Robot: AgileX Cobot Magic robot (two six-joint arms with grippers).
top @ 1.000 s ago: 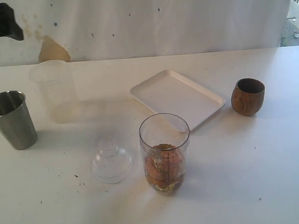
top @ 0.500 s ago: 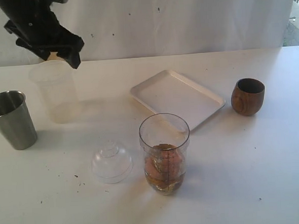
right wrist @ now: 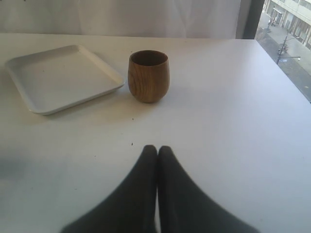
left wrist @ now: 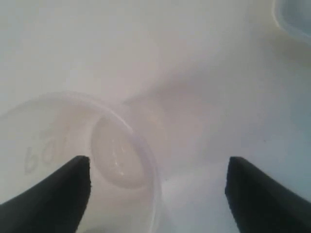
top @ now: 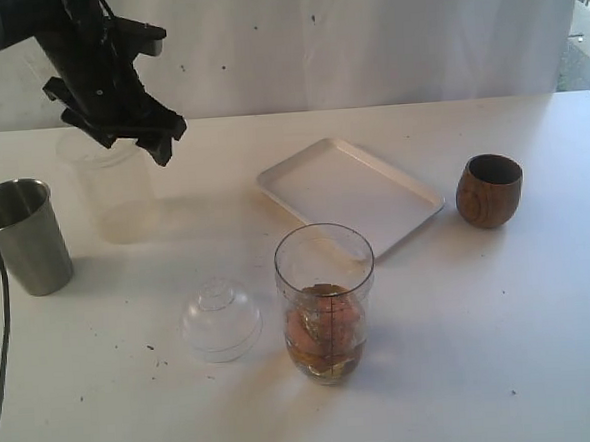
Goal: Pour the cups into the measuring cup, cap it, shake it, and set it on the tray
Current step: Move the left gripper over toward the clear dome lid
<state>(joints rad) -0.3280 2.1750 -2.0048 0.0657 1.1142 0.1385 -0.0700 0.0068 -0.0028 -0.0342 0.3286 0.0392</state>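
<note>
My left gripper (top: 136, 141) hangs open just above the rim of the frosted translucent plastic cup (top: 109, 187) at the back left. In the left wrist view the cup (left wrist: 116, 155) lies below the gripper (left wrist: 158, 165), off towards one finger (left wrist: 73, 194). The steel tumbler (top: 22, 238) stands at the far left. At the front centre is the measuring cup (top: 326, 301), uncapped, with brownish contents. The white tray (top: 351, 192) lies behind it, the wooden cup (top: 490, 190) to its right. My right gripper (right wrist: 157, 149) is shut and empty, short of the wooden cup (right wrist: 148, 76).
A clear dome-shaped lid (top: 221, 320) rests on the table just left of the measuring cup. A black cable (top: 1, 329) runs down the left edge. The tray (right wrist: 63, 77) shows beside the wooden cup in the right wrist view, and its corner (left wrist: 296, 19) in the left.
The left arm has swung in from the top left corner and come down over the frosted cup. Nothing on the table has moved.
</note>
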